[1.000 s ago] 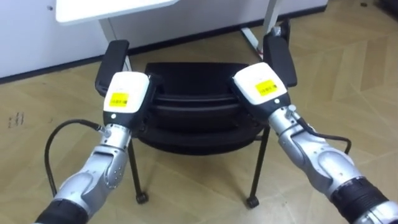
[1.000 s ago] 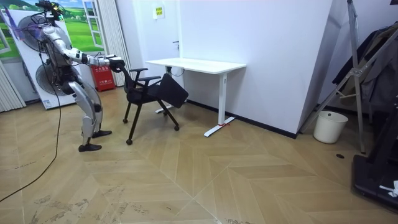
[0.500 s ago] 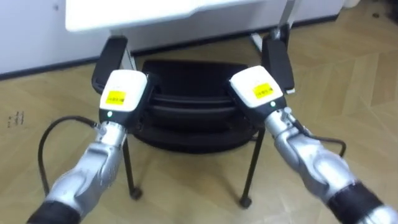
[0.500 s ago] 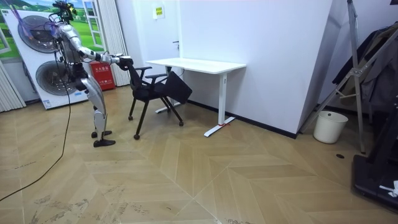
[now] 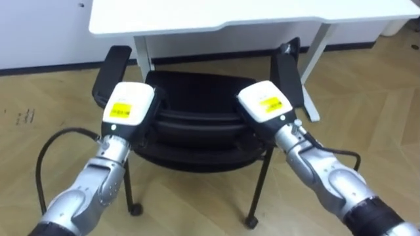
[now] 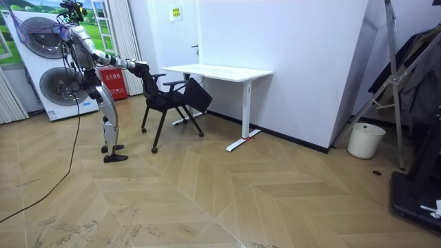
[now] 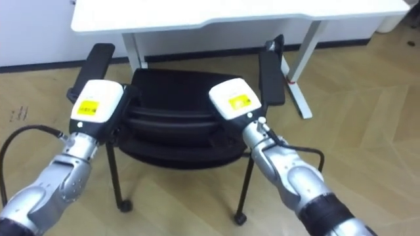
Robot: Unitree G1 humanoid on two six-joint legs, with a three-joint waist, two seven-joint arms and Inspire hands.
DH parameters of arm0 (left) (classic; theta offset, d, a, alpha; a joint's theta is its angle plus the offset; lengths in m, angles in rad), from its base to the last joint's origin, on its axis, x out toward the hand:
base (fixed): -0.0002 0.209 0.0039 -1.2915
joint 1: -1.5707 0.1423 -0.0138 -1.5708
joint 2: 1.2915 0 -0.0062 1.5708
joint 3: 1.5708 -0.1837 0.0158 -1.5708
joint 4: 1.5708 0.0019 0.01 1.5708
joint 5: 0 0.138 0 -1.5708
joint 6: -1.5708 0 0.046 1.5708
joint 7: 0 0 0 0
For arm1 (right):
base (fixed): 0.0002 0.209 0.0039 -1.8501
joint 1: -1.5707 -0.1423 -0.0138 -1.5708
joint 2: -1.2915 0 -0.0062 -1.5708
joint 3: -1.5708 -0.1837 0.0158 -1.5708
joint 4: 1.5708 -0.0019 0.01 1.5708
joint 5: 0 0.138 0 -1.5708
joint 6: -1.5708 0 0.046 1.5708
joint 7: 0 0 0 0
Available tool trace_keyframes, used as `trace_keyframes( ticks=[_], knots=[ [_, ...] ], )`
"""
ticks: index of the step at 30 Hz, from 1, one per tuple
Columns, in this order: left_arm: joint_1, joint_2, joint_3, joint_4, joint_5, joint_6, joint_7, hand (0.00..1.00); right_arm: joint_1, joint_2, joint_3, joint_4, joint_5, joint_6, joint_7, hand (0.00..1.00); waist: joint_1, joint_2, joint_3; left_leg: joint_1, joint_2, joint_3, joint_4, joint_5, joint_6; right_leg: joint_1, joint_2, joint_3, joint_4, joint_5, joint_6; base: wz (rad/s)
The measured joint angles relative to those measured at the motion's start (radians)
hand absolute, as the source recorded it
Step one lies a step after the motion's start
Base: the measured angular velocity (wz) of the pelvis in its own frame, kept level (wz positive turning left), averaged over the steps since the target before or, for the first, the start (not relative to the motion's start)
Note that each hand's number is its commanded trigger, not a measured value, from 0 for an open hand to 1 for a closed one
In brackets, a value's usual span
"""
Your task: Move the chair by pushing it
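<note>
Left hand [image 5: 128, 107] and right hand [image 5: 263, 107] lie against chair [image 5: 197, 95].

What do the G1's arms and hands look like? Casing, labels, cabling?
Left hand and right hand: boxy white back shells, each with a yellow label. Silver, rounded forearms; a black cable loops out near each wrist.

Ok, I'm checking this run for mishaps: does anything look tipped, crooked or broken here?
Nothing stands out. The chair stands on its legs, facing the white desk roughly square on, between the desk's legs. The left hand and right hand rest at its backrest, one on each side.
</note>
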Motion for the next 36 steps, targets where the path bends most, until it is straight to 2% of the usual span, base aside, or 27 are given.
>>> trace_keyframes(
  ticks=[6, 7, 8, 9, 10, 11, 15, 18, 21, 22, 23, 24, 25, 26, 27, 28, 29, 30, 31, 32, 33, 34, 35, 36],
  knots=[
    [0.01, 0.007, 0.01, -0.024, 0.002, 0.004, -0.022, 1.0, 0.0, -0.007, 0.0, -0.025, 0.01, -0.001, 0.039, 1.0, 0.004, -0.001, -0.0007, 0.005, 0.0, -0.006, -0.008, 0.0, 0.0, 0.003, 0.005, 0.0, -0.005, 0.0, 0.0, 0.0],
    [0.014, 0.007, 0.01, -0.028, 0.002, 0.006, -0.023, 1.0, 0.0, -0.007, 0.0, -0.028, 0.011, -0.002, 0.047, 0.75, 0.008, -0.001, -0.0009, 0.012, 0.0, -0.004, -0.014, 0.001, -0.001, 0.006, 0.007, 0.006, -0.008, 0.0, 0.0, -0.08],
    [0.018, 0.006, 0.01, -0.028, 0.002, 0.005, -0.025, 1.0, 0.0, -0.006, 0.0, -0.028, 0.011, -0.007, 0.058, 0.6, 0.009, -0.001, -0.0009, 0.023, 0.0, -0.003, -0.019, 0.001, -0.001, 0.017, 0.008, 0.006, -0.014, 0.0, 0.0, -0.05],
    [0.018, 0.008, 0.01, -0.028, 0.002, 0.005, -0.027, 0.7, 0.0, -0.008, 0.0, -0.028, 0.011, -0.011, 0.063, 0.0, 0.009, -0.001, -0.0009, 0.027, 0.0, -0.004, -0.022, 0.001, -0.001, 0.022, 0.008, 0.004, -0.018, 0.0, 0.0, 0.0],
    [0.018, 0.01, 0.01, -0.028, 0.003, 0.003, -0.03, 0.1, 0.0, -0.011, 0.0, -0.028, 0.01, -0.018, 0.066, 0.0, 0.011, -0.003, -0.0006, 0.032, 0.0, -0.006, -0.025, 0.001, -0.001, 0.029, 0.009, -0.003, -0.023, 0.0, 0.0, 0.05],
    [0.019, 0.013, 0.012, -0.033, 0.007, 0.001, -0.038, 0.0, 0.0, -0.013, 0.0, -0.029, 0.01, -0.023, 0.07, 0.0, 0.011, -0.004, -0.0012, 0.035, 0.0, -0.006, -0.027, 0.001, -0.001, 0.033, 0.011, -0.007, -0.026, 0.0, 0.0, 0.04],
    [0.019, 0.007, 0.042, -0.056, 0.015, -0.002, -0.093, 0.0, -0.012, -0.02, -0.01, -0.046, 0.014, -0.023, 0.116, 0.0, 0.012, -0.014, -0.0046, 0.039, 0.0, -0.011, -0.034, 0.006, -0.006, 0.036, 0.013, -0.011, -0.03, 0.002, -0.003, 0.01],
    [0.019, -0.008, 0.085, -0.09, -0.042, 0.002, -0.144, 0.0, -0.044, -0.024, -0.016, -0.04, 0.031, -0.021, 0.18, 0.0, 0.009, -0.016, -0.0042, 0.039, 0.003, -0.025, -0.033, 0.013, -0.01, 0.052, 0.019, -0.027, -0.052, 0.012, -0.008, 0.16],
    [0.017, 0.008, 0.168, -0.14, -0.101, 0.008, -0.176, 0.0, -0.081, -0.057, -0.019, -0.043, 0.034, -0.03, 0.199, 0.0, 0.011, -0.017, -0.0041, 0.038, 0.0, -0.044, -0.04, 0.032, -0.013, 0.053, 0.016, -0.04, -0.059, 0.018, -0.011, 0.23],
    [0.014, 0.018, 0.23, -0.16, -0.102, 0.01, -0.188, 0.0, -0.107, -0.09, -0.028, -0.072, 0.028, -0.048, 0.202, 0.0, 0.009, -0.017, -0.0041, 0.036, 0.0, -0.047, -0.043, 0.039, -0.015, 0.053, 0.017, -0.042, -0.059, 0.019, -0.014, 0.14],
    [0.009, 0.052, 0.265, -0.182, -0.1, 0.01, -0.22, 0.0, -0.142, -0.15, -0.03, -0.121, 0.029, -0.084, 0.206, 0.0, 0.009, -0.018, -0.0042, 0.037, -0.001, -0.051, -0.048, 0.045, -0.018, 0.054, 0.018, -0.046, -0.06, 0.021, -0.017, 0.14],
    [-0.005, 0.078, 0.269, -0.182, -0.1, 0.006, -0.221, 0.0, -0.163, -0.186, -0.029, -0.128, 0.03, -0.123, 0.211, 0.0, 0.009, -0.018, -0.004, 0.037, 0.0, -0.053, -0.051, 0.048, -0.019, 0.058, 0.018, -0.051, -0.062, 0.022, -0.019, 0.22],
    [-0.06, 0.123, 0.301, -0.193, -0.101, -0.011, -0.218, 0.0, -0.19, -0.248, -0.03, -0.133, 0.038, -0.158, 0.209, 0.0, 0.014, -0.022, -0.0026, 0.038, 0.002, -0.065, -0.057, 0.053, -0.023, 0.07, 0.023, -0.065, -0.078, 0.028, -0.022, 0.23],
    [-0.132, 0.197, 0.353, -0.21, -0.104, -0.028, -0.202, 0.0, -0.217, -0.317, -0.03, -0.175, 0.054, -0.195, 0.208, 0.0, 0.011, -0.023, -0.0024, 0.043, 0.006, -0.071, -0.061, 0.061, -0.027, 0.082, 0.033, -0.066, -0.102, 0.041, -0.025, 0.2],
    [-0.171, 0.244, 0.374, -0.209, -0.124, -0.031, -0.182, 0.0, -0.238, -0.343, -0.031, -0.197, 0.062, -0.199, 0.192, 0.0, 0.008, -0.021, -0.0013, 0.047, 0.009, -0.072, -0.067, 0.064, -0.029, 0.088, 0.036, -0.066, -0.113, 0.047, -0.027, 0.0],
    [-0.248, 0.35, 0.412, -0.203, -0.226, -0.031, -0.128, 0.0, -0.318, -0.365, -0.064, -0.198, 0.11, -0.196, 0.141, 0.0, -0.005, -0.018, 0.0017, 0.056, 0.009, -0.071, -0.09, 0.071, -0.031, 0.092, 0.037, -0.064, -0.118, 0.05, -0.029, 0.0],
    [-0.329, 0.452, 0.434, -0.204, -0.318, -0.037, -0.077, 0.0, -0.408, -0.414, -0.116, -0.205, 0.188, -0.19, 0.084, 0.0, -0.013, -0.012, 0.0034, 0.051, 0.01, -0.071, -0.094, 0.075, -0.03, 0.092, 0.038, -0.065, -0.129, 0.053, -0.027, 0.0],
    [-0.37, 0.506, 0.437, -0.205, -0.367, -0.042, -0.056, 0.0, -0.45, -0.458, -0.143, -0.219, 0.235, -0.179, 0.057, 0.0, -0.016, -0.008, 0.0044, 0.05, 0.01, -0.071, -0.095, 0.075, -0.03, 0.09, 0.04, -0.065, -0.135, 0.056, -0.027, 0.05],
    [-0.436, 0.612, 0.447, -0.215, -0.449, -0.046, -0.021, 0.0, -0.529, -0.559, -0.204, -0.261, 0.319, -0.158, 0.0, 0.0, -0.015, 0.0, 0.0036, 0.04, 0.01, -0.071, -0.098, 0.075, -0.03, 0.089, 0.044, -0.065, -0.151, 0.062, -0.024, 0.0],
    [-0.481, 0.725, 0.468, -0.224, -0.53, -0.059, 0.013, 0.0, -0.594, -0.681, -0.273, -0.306, 0.397, -0.143, -0.068, 0.0, -0.014, 0.005, 0.0006, 0.038, 0.01, -0.071, -0.112, 0.075, -0.029, 0.09, 0.047, -0.066, -0.171, 0.066, -0.019, 0.04],
    [-0.497, 0.781, 0.481, -0.224, -0.574, -0.066, 0.025, 0.0, -0.615, -0.742, -0.31, -0.323, 0.442, -0.139, -0.104, 0.0, -0.012, 0.006, -0.0023, 0.038, 0.009, -0.071, -0.114, 0.076, -0.028, 0.091, 0.048, -0.067, -0.181, 0.068, -0.017, 0.06],
    [-0.543, 0.871, 0.506, -0.216, -0.642, -0.067, 0.042, 0.0, -0.645, -0.87, -0.375, -0.335, 0.535, -0.139, -0.176, 0.0, -0.009, 0.005, -0.012, 0.04, 0.007, -0.072, -0.125, 0.077, -0.027, 0.091, 0.047, -0.071, -0.193, 0.068, -0.014, 0.08],
    [-0.594, 0.937, 0.531, -0.2, -0.689, -0.061, 0.067, 0.0, -0.676, -0.994, -0.415, -0.329, 0.621, -0.133, -0.234, 0.0, -0.009, 0.005, -0.016, 0.043, 0.004, -0.071, -0.128, 0.077, -0.027, 0.098, 0.046, -0.072, -0.201, 0.068, -0.011, 0.08],
    [-0.617, 0.967, 0.543, -0.186, -0.712, -0.061, 0.078, 0.0, -0.695, -1.045, -0.428, -0.315, 0.662, -0.135, -0.256, 0.0, -0.01, 0.005, -0.0202, 0.043, 0.003, -0.068, -0.128, 0.077, -0.027, 0.097, 0.045, -0.068, -0.201, 0.068, -0.01, 0.08]
  ],
)
